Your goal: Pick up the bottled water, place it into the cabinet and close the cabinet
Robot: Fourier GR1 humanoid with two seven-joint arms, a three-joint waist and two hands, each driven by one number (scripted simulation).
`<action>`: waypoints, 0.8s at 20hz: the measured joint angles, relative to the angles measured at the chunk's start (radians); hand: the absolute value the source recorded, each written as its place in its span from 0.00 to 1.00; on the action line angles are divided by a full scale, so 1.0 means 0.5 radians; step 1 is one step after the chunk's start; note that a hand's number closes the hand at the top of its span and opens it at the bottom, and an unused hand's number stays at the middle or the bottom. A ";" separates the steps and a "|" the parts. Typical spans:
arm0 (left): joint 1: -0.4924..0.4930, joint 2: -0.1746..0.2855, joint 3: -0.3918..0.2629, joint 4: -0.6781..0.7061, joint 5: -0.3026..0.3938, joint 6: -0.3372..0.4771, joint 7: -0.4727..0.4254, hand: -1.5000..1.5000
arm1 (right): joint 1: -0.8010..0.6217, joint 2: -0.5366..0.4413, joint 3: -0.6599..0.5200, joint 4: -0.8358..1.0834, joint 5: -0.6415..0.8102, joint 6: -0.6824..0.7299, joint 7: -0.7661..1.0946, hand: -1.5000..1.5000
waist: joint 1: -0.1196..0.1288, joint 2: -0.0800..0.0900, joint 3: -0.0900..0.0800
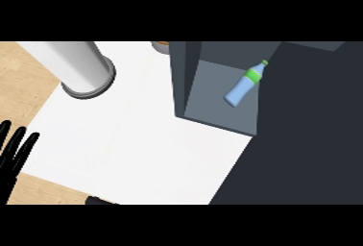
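Bottle of water, blue plastic with green cap and band [243,87], lies tilted inside the dark grey open cabinet [179,72], so we judge only the door closing is not yet done. Left robot hand [10,166], black, fingers straight and spread, rests at the view's left edge by the white table [142,144], holding nothing. Right robot hand: we don't see it. Risk: the bottle on its side could roll toward the opening and jam the door; a fast swing could jolt the cabinet.
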 measured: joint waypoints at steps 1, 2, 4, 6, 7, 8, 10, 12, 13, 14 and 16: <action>-0.001 0.002 0.004 0.004 0.004 -0.006 0.000 0.00 | -0.012 0.007 0.004 0.004 -0.003 0.004 0.008 1.00 | 0.000 0.004 0.000; -0.003 0.004 0.008 0.005 0.007 -0.008 0.001 0.00 | -0.020 0.011 0.006 0.005 -0.007 0.009 0.017 1.00 | -0.003 0.007 0.000; -0.005 0.012 0.022 0.013 0.013 -0.015 0.001 0.00 | -0.029 0.020 0.010 0.013 -0.024 0.018 0.028 1.00 | -0.001 0.016 0.000; -0.013 0.016 0.031 0.013 0.018 -0.025 0.000 0.00 | -0.035 0.031 0.017 0.031 -0.064 0.031 0.028 1.00 | 0.013 0.030 0.001; -0.016 0.017 0.032 0.013 0.019 -0.028 0.000 0.00 | -0.038 0.037 0.020 0.043 -0.090 0.038 0.024 1.00 | 0.022 0.037 0.001; -0.021 0.019 0.035 0.015 0.019 -0.033 0.000 0.00 | -0.042 0.043 0.023 0.056 -0.119 0.046 0.018 1.00 | 0.033 0.045 0.001; -0.030 0.022 0.037 0.012 0.024 -0.041 0.002 0.00 | -0.051 0.051 0.025 0.082 -0.180 0.060 0.012 1.00 | 0.052 0.057 0.001; -0.040 0.023 0.042 0.013 0.026 -0.045 0.003 0.00 | -0.057 0.061 0.025 0.109 -0.244 0.074 0.009 1.00 | 0.063 0.066 0.002; -0.041 0.023 0.042 0.014 0.032 -0.051 0.004 0.00 | -0.060 0.067 0.025 0.121 -0.268 0.080 0.004 1.00 | 0.065 0.069 0.003; -0.044 0.025 0.046 0.018 0.033 -0.056 0.004 0.00 | -0.064 0.072 0.022 0.133 -0.289 0.085 0.000 1.00 | 0.067 0.072 0.004; -0.043 0.028 0.052 0.023 0.038 -0.061 0.005 0.00 | -0.070 0.087 0.013 0.161 -0.341 0.076 0.016 1.00 | 0.065 0.075 0.008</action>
